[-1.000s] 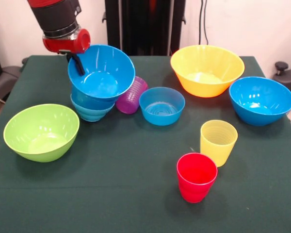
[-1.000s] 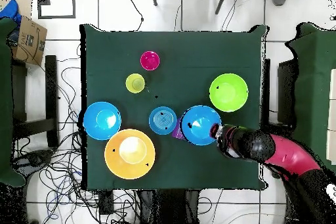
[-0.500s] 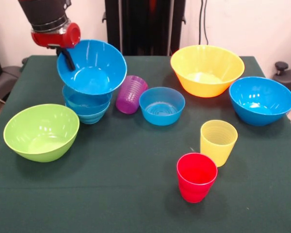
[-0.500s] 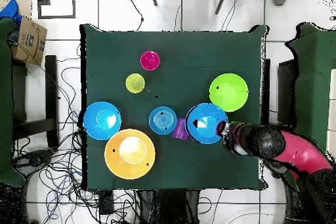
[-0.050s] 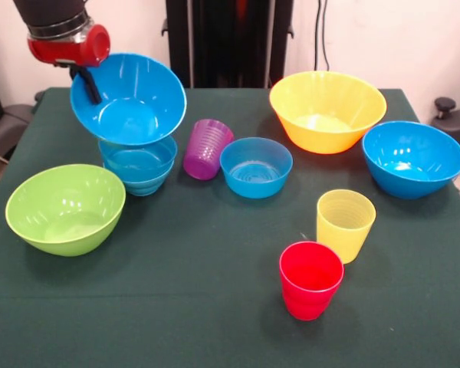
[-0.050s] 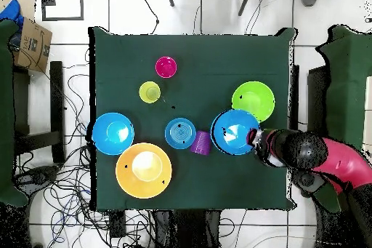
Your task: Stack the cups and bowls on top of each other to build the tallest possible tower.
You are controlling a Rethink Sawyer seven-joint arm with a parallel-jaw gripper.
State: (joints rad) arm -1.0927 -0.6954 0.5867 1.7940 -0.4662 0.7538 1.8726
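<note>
Upper left of the front view, gripper (image 5: pixel 88 79) fingers clamp the rim of a tilted large glossy blue plastic bowl (image 5: pixel 129 98) above the small blue bowl pile (image 5: pixel 139 164); probably restacking step, next needs levelling it and lowering squarely.

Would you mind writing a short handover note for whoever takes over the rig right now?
Gripper: shut on the rim of a large blue bowl, held tilted in the air above the small blue bowls, which sit nested at the table's left in the front view.
On the table, unstacked: purple cup lying on its side, a small blue bowl beside it, yellow bowl, second large blue bowl, green bowl, yellow cup and red cup upright.
Done: only the small nested pile.
Left: place the held bowl, then add the other bowls and cups.
</note>
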